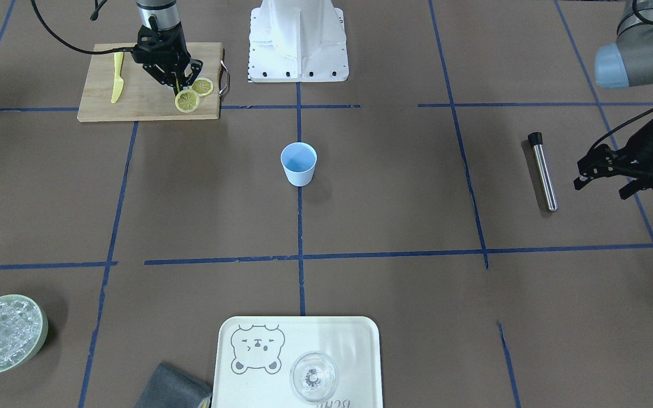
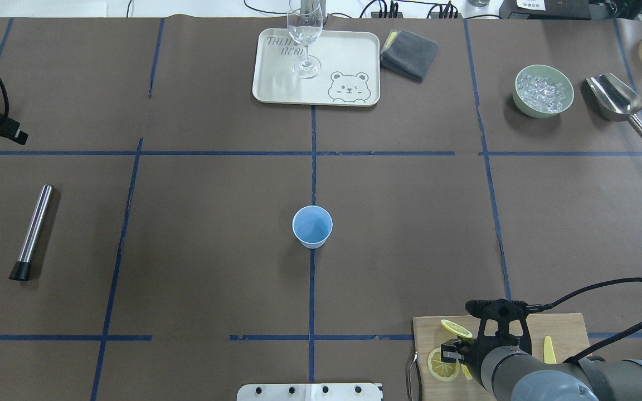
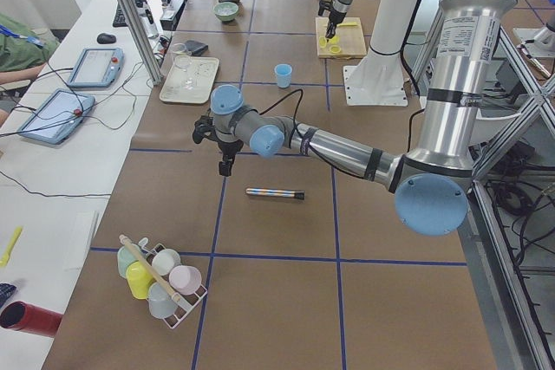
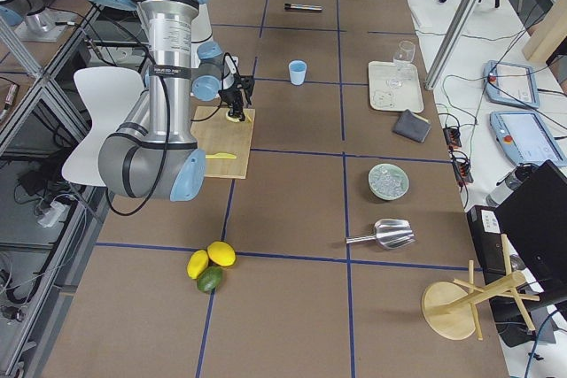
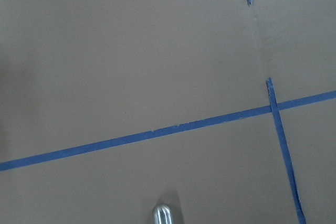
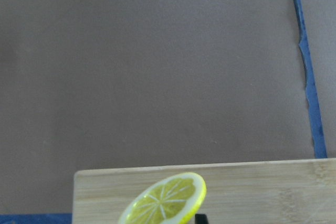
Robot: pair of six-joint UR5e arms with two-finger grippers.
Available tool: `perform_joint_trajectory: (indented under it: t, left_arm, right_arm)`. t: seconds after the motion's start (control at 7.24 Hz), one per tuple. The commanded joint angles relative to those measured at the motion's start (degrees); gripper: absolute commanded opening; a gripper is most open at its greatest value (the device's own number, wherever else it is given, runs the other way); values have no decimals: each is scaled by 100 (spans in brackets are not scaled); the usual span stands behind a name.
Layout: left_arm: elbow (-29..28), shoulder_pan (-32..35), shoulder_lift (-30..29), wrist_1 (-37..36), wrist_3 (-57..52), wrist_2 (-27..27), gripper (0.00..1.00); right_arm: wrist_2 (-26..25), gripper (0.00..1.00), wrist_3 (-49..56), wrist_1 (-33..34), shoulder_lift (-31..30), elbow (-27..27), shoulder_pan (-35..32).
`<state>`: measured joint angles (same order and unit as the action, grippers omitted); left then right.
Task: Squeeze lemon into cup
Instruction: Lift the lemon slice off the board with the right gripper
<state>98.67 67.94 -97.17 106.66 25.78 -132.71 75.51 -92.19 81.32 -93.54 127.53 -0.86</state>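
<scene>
The light-blue cup [image 1: 299, 163] stands upright at the table's middle, also in the overhead view [image 2: 312, 226]. My right gripper [image 1: 177, 86] is down on the wooden cutting board [image 1: 139, 99], shut on a lemon slice [image 2: 466, 372] held on edge. Two more lemon slices [image 1: 187, 101] [image 1: 202, 86] lie on the board beside the fingers; one shows tilted in the right wrist view [image 6: 165, 200]. My left gripper [image 1: 601, 187] hovers open and empty at the far side of the table, away from the cup.
A yellow knife [image 1: 117, 79] lies on the board. A metal muddler [image 1: 543, 170] lies near the left gripper. A tray [image 1: 360, 351] with a clear glass [image 1: 313, 377], a grey cloth [image 1: 173, 388] and a green bowl of ice [image 1: 3, 334] sit along the far edge.
</scene>
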Motion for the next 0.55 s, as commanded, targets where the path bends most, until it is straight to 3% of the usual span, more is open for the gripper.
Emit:
perform_joint_trajectory:
  t: [0.0, 0.41]
  left_arm:
    - [3, 0, -4, 3, -2, 0, 100]
    - [3, 0, -4, 3, -2, 0, 100]
  right_arm:
    - [25, 0, 0, 25, -85, 288, -63]
    - [25, 0, 0, 25, -138, 754, -107]
